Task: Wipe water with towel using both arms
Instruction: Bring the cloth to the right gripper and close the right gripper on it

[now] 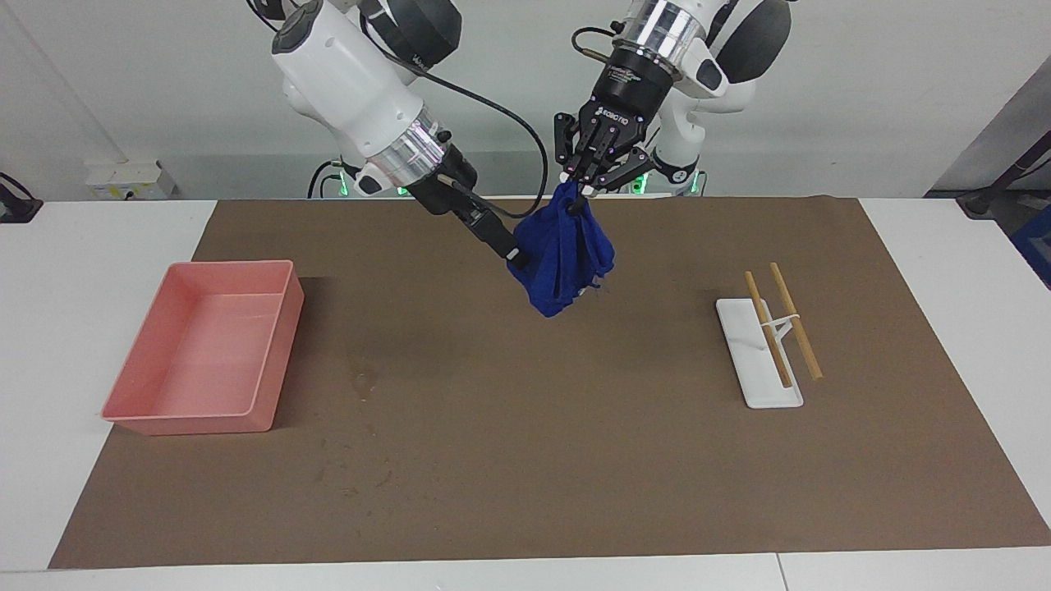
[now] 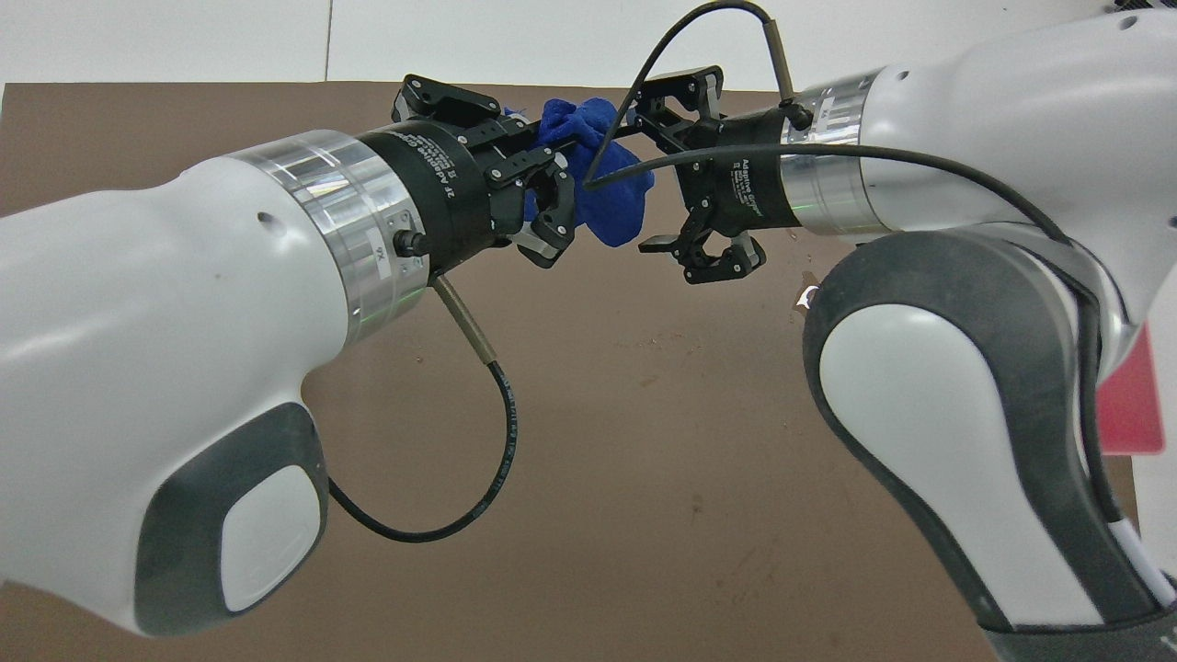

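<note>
Blue cloth is the landmark here: the towel [image 1: 562,254] hangs bunched in the air over the brown mat [image 1: 542,460], its top pinched tight in the clenched fingers of the left gripper [image 1: 579,187]. The right gripper [image 1: 517,253] has its fingers spread wide at the towel's side nearest the pink tray [image 1: 205,357], touching or nearly touching the cloth but grasping nothing. The step in hand looks like a handover or a shared grip; to do it well the right fingers should close on a full fold, not a loose edge, before the left lets go. The water [image 1: 364,381] lies on the mat well apart from the towel, toward the tray. The facing view shows the towel's drop, the puddle, and the white rest with chopsticks [image 1: 768,345] toward the left arm's end. The overhead view alone shows the right fingers' wide gap, with the towel [image 2: 598,179] between the two grippers; there the right arm hides most of the tray.
</note>
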You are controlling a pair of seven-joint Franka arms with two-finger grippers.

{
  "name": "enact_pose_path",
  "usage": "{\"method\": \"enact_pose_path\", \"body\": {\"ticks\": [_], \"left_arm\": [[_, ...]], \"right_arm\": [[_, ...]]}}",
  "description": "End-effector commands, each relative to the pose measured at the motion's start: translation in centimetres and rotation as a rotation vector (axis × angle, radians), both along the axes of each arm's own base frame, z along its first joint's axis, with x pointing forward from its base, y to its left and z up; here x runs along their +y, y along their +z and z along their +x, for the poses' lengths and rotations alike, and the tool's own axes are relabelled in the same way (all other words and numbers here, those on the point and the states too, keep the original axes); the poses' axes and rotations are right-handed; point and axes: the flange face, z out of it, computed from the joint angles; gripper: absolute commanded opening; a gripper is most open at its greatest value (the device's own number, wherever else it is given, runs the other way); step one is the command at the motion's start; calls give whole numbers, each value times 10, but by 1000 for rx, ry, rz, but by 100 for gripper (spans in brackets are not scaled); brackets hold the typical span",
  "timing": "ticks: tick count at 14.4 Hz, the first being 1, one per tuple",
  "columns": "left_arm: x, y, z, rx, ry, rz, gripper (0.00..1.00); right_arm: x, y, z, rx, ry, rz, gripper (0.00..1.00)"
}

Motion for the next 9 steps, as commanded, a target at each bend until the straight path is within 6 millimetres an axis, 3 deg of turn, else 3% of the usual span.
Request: {"method": "enact_pose_path", "body": {"ticks": [1, 2, 4, 6, 7, 9], "left_arm": [[-4, 2, -2, 15, 33, -50, 0], [-3, 2, -1, 14, 35, -49, 0], [-3, 2, -1, 14, 35, -49, 0], [-4, 2, -2, 13, 33, -48, 0], [-4, 2, -2, 13, 33, -48, 0], [-3, 2, -1, 12, 34, -46, 0]], "right_arm": [[2, 5, 7, 0, -44, 80, 99], [3, 5, 7, 2, -43, 80, 92], [12, -1, 3, 12, -30, 77, 52], [21, -7, -2, 25, -16, 70, 27], [20, -7, -2, 23, -15, 66, 2], [19, -8, -1, 4, -13, 54, 0]]}}
